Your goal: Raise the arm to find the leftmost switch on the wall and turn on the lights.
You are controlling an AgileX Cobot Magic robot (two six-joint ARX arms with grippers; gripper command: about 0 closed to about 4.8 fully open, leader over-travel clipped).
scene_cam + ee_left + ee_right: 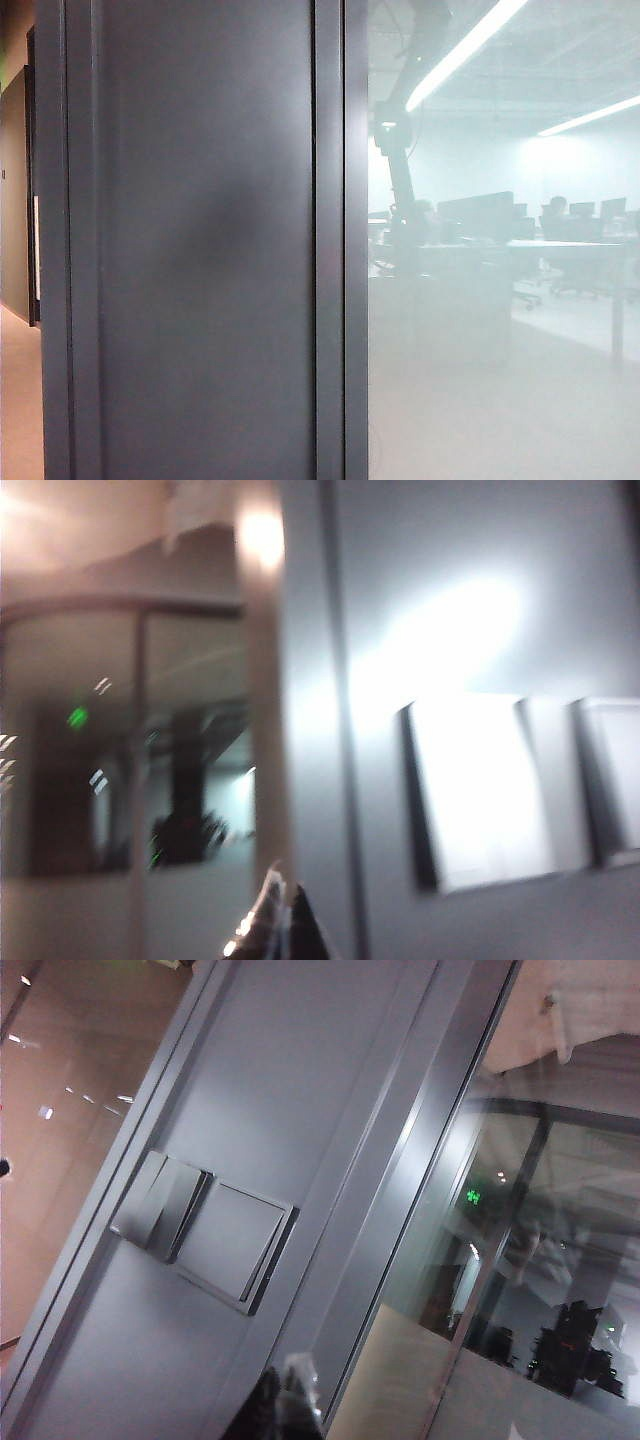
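Exterior view: flat matte dark-grey wall panel (205, 240) with vertical metal frame strips, smooth, a soft dark shadow smudge mid-panel. Right of it a frosted glass pane (500, 380), milky and hazy. In the glass, the arm (400, 150) shows as a thin dark jointed silhouette rising to the top edge, just right of the frame strip; its head detail is too hazy to read. Behind the glass: blurred dark monitors (480, 215) on a long pale tabletop (560, 248), bright ceiling light strips (465, 45). Beige corridor floor (20, 400) at far left.

Left wrist view, blurred: left tool (278, 925) at the frame edge, only two narrow tips visible, one shiny, one dark, tips close together with nothing seen between them; can't tell how far open. It sits near the grey panel, apart from the switches. Two square flat rocker switch plates (485, 790), glossy, glare-washed, side by side on the panel. Glass pane beside it with a green sign glow (77, 717).

Right wrist view: right tool (285, 1405) shows as dark blurry tips with a pale glint, close to the panel and apart from the switches; opening can't be told, nothing visibly held. Same pair of square grey switches (205, 1228), smooth plastic, thin raised bezels, touching edge to edge; the one farther from the glass is split into two narrow rockers.
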